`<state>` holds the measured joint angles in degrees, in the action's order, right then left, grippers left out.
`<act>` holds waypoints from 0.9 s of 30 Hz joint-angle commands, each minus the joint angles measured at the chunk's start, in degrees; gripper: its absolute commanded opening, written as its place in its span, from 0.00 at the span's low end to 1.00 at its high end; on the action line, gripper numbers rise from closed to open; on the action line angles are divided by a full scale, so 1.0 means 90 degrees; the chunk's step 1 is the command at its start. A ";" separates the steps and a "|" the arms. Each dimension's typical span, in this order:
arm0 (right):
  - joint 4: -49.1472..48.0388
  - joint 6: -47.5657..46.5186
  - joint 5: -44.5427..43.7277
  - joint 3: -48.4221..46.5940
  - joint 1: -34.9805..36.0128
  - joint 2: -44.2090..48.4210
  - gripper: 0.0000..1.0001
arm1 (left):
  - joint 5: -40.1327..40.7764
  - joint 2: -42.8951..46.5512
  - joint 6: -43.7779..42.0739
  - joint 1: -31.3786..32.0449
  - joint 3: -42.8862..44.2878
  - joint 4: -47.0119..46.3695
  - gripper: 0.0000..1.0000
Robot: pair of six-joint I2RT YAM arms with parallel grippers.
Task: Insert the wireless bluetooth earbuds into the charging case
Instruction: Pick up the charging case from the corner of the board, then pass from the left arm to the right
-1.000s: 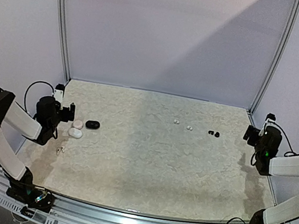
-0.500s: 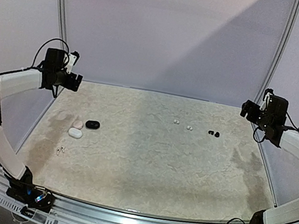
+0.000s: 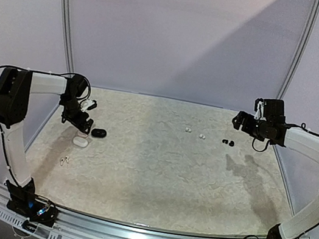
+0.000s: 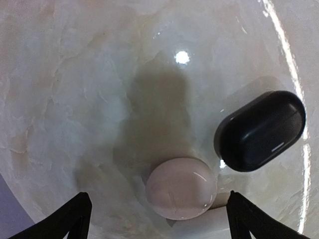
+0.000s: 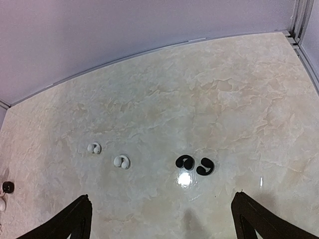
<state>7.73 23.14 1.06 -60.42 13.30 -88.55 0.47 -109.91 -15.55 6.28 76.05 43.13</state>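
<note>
My left gripper (image 3: 84, 125) hangs open low over the cases at the table's left. In its wrist view a pale pink round case (image 4: 181, 188) lies between the open fingers (image 4: 75, 219), untouched, and a shut black case (image 4: 260, 130) lies to its right. A white case (image 3: 80, 141) sits just nearer. Two white earbuds (image 5: 93, 147) (image 5: 121, 161) and two black earbuds (image 5: 185, 162) (image 5: 205, 167) lie on the table ahead of my right gripper (image 5: 162, 219). It is open and empty, raised at the back right (image 3: 240, 121).
A further tiny white pair (image 3: 66, 160) lies near the left edge, closer to the arm bases. The marbled tabletop (image 3: 156, 174) is bounded by a metal frame and purple walls at the back and sides.
The left arm swung down from the back left corner to just above the cases. The right arm moved inward from the back right corner toward the black earbuds. Both grippers stayed open.
</note>
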 commanded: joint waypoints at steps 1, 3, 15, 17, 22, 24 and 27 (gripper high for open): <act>0.0223 0.0117 0.0103 -0.0122 0.0106 -0.0099 0.99 | -0.0271 -0.0219 -0.0152 0.0150 0.0261 0.0344 0.93; 0.0200 0.0148 0.0098 -0.0132 0.0113 -0.0129 0.99 | -0.0322 -0.0315 -0.0171 0.0177 0.0261 0.0380 0.90; 0.0197 0.0215 0.0204 -0.0341 0.0219 -0.0431 0.99 | -0.0227 -0.0628 -0.0099 0.0180 0.0432 0.0559 0.68; 0.0178 0.0236 0.0204 -0.0337 0.0241 -0.0447 0.99 | -0.0246 -0.0618 -0.0103 0.0179 0.0418 0.0533 0.63; 0.0198 0.0288 0.0248 -0.0370 0.0258 -0.0437 0.99 | -0.0238 -0.0530 -0.0181 0.0179 0.0357 0.0468 0.45; 0.0221 0.0300 0.0270 -0.0387 0.0268 -0.0425 0.99 | -0.0252 -0.0389 -0.0241 0.0181 0.0305 0.0397 0.39; 0.0278 0.0304 0.0299 -0.0445 0.0324 -0.0378 0.99 | -0.0289 -0.0080 -0.0343 0.0184 0.0253 0.0336 0.35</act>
<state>9.17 25.34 2.57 -62.41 15.25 -91.59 -1.10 -114.54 -17.12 7.35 78.65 47.11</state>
